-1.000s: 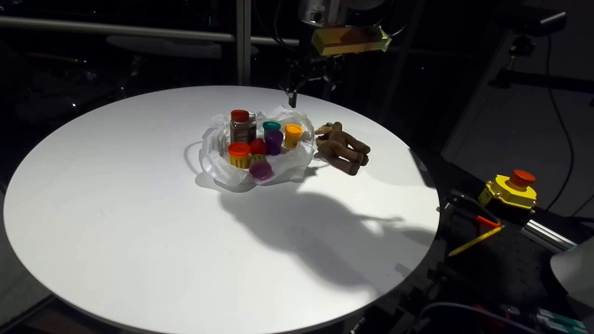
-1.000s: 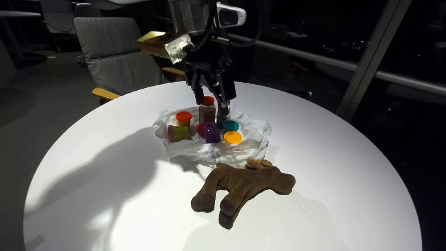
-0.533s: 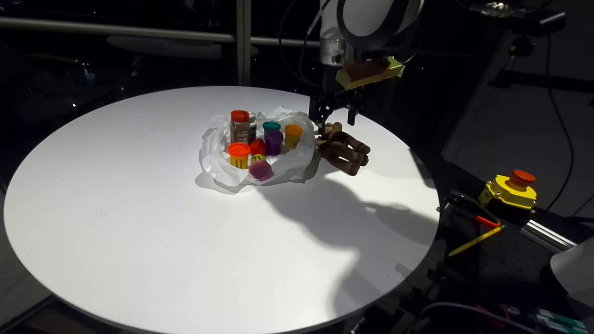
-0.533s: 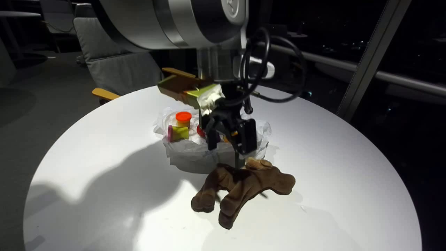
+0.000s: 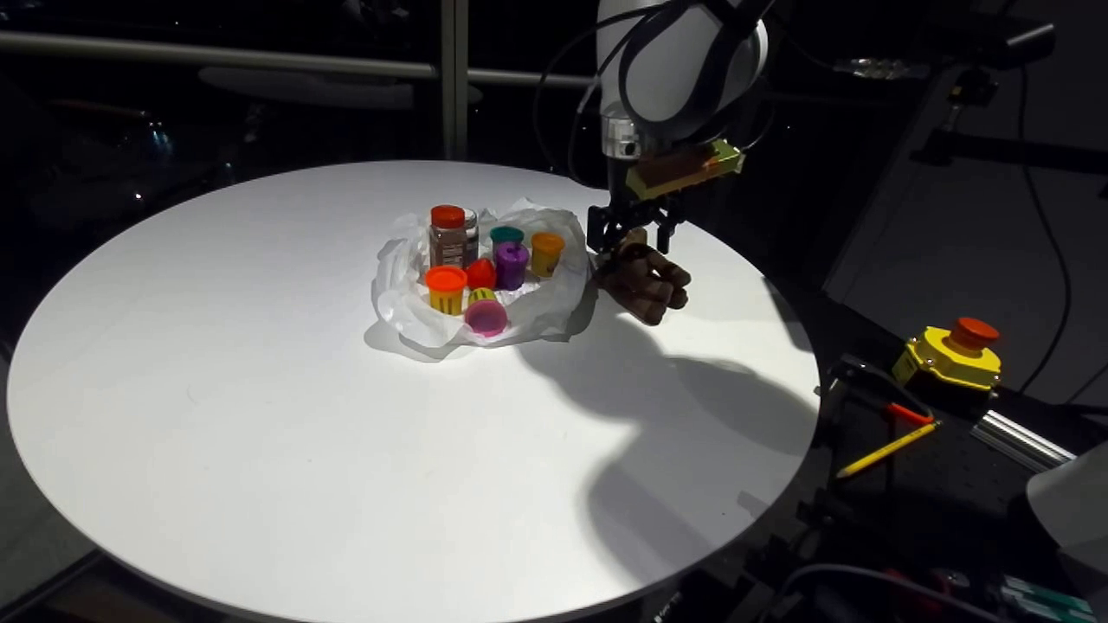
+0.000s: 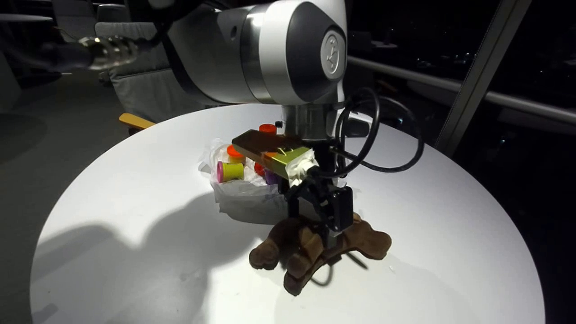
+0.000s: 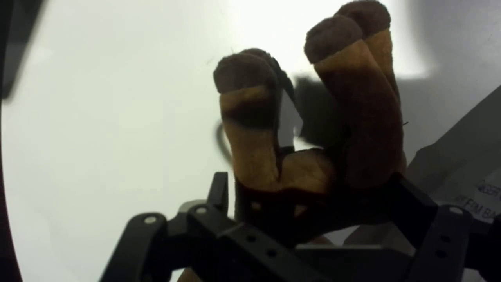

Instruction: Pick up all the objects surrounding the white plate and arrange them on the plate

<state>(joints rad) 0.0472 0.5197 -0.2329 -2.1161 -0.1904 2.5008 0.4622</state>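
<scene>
One brn plush toy point(image 7: 307, 168) lies btwn both sides of wide-spread gripper point(image 7: 313, 192); contact unclear.

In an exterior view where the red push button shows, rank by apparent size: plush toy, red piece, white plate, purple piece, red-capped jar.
Largest to smallest:
White plate
Plush toy, partly hidden behind the tool
Red-capped jar
Purple piece
Red piece

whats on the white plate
Jar, bottle, red piece, purple piece, four lidded tubs, one tipped over. The jar partly hides the bottle; the plate beneath them is covered.
</scene>
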